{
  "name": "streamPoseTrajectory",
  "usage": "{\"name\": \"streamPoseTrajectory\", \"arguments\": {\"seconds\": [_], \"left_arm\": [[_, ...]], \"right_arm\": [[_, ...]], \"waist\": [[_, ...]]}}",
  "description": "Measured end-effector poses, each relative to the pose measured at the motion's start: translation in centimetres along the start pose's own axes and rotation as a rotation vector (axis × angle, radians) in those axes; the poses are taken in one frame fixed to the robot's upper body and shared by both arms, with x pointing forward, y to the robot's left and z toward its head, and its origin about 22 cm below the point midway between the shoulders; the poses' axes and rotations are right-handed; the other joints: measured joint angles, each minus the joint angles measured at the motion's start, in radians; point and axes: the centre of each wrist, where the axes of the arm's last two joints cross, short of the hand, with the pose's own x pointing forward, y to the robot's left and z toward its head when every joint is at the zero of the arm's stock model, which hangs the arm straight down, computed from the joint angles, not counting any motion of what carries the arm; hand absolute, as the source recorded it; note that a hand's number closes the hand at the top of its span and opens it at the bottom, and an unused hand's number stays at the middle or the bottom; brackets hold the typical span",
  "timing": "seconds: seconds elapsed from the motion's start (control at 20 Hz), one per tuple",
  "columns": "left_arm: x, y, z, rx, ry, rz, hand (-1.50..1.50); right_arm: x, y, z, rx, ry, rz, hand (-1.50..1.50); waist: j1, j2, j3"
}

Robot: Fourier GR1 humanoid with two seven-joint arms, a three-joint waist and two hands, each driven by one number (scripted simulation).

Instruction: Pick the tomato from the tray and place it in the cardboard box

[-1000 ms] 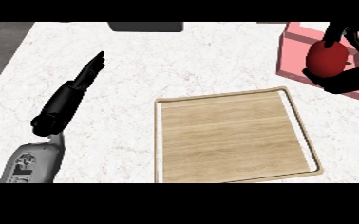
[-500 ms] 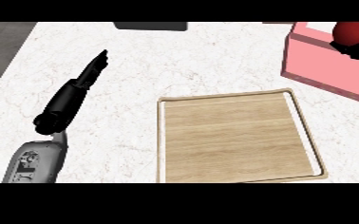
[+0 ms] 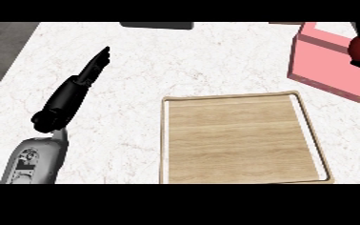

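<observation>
My left hand [image 3: 77,88] rests on the left of the white table [image 3: 197,62], fingers straight and holding nothing. The wooden tray [image 3: 243,145] in the middle has no tomato on it. On the far right, the tomato [image 3: 355,50] shows as a bit of red over the pink box [image 3: 327,64]. I can see only a little of my right hand. I think only letting go is left.

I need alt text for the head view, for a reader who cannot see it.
A wooden tray lies with nothing on it on a white marble counter, and a pink box stands at the right edge with a bit of red tomato over it. The left hand rests open at the left.
</observation>
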Motion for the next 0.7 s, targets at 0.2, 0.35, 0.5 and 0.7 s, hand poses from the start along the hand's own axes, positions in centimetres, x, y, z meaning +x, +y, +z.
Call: {"name": "streamPoseTrajectory", "arguments": {"seconds": [0.2,0.35,0.5,0.7], "left_arm": [[0.3,-0.1,-0.2,-0.004,-0.008,0.0,0.0],[0.4,-0.4,-0.6,-0.009,-0.006,0.0,0.0],[0.1,0.1,-0.3,-0.002,-0.004,-0.004,0.0],[-0.2,0.0,0.0,0.002,-0.003,-0.004,0.0]], "right_arm": [[-1.9,0.4,0.5,0.117,0.025,0.019,-1.5],[-2.6,0.8,0.7,0.173,-0.021,0.011,-1.5],[-3.2,0.6,1.0,0.146,-0.075,-0.036,-1.5],[-3.2,0.6,0.5,-0.004,-0.17,-0.255,-1.5]], "waist": [[0.004,0.002,0.001],[0.006,0.005,0.001],[0.005,0.004,0.002],[0.0,0.001,0.003]]}}
